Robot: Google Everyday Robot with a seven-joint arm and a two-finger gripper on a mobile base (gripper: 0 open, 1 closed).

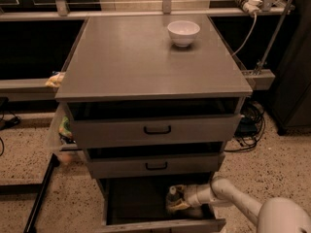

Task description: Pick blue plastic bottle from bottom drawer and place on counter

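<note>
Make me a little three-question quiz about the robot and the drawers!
1. True or false: the bowl sits in the bottom drawer.
2. Pick one. Where is the gripper?
A. on the counter
B. down in the bottom drawer, right by the bottle
C. over the bowl
3. Fill in: the bowl's colour is ___.

Key: 1 false (it is on the counter); 2 B; 3 white.
</note>
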